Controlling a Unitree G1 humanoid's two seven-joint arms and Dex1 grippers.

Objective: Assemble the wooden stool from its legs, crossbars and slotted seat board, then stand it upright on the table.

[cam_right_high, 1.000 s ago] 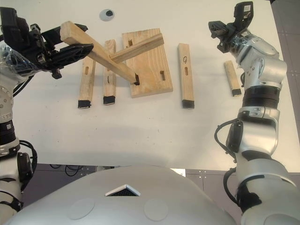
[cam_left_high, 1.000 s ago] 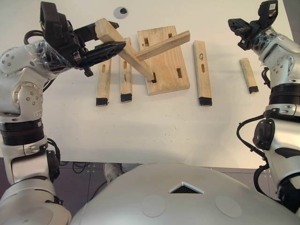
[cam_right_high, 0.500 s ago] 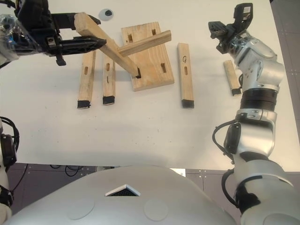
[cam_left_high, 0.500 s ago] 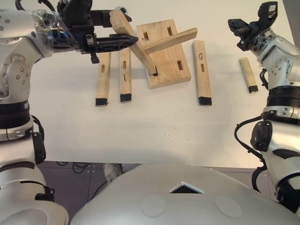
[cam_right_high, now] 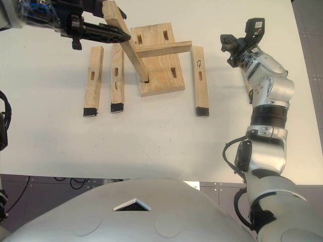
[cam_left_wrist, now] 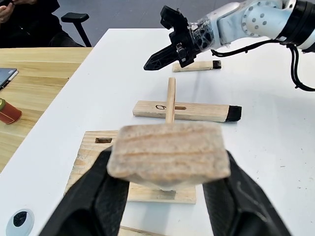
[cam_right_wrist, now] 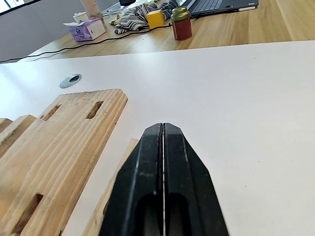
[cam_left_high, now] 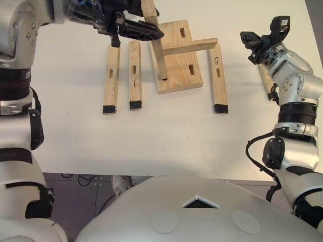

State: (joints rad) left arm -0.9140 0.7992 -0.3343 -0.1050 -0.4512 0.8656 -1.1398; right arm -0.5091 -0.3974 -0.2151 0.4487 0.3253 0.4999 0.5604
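The slotted seat board (cam_left_high: 180,60) lies flat at the table's far middle. A leg (cam_left_high: 158,53) stands steeply in one of its slots, and a crossbar (cam_left_high: 191,46) juts from that leg toward the right. My left gripper (cam_left_high: 148,19) is shut on the leg's top end (cam_left_wrist: 168,152). Two loose legs (cam_left_high: 111,75) (cam_left_high: 134,73) lie left of the board and a third leg (cam_left_high: 217,75) lies right of it. My right gripper (cam_left_high: 248,38) hovers shut over the table right of the third leg. A short crossbar (cam_left_wrist: 194,66) lies under that arm.
A round cable grommet (cam_right_wrist: 72,80) sits in the tabletop beyond the seat board. A wooden desk (cam_right_wrist: 236,29) with a tin, a laptop and a tissue box adjoins the far side. The table's near half (cam_left_high: 166,141) is bare white surface.
My left gripper has swung right and away with the leg, tipping it from a low slant to nearly upright in its slot. The right gripper has drifted slightly left.
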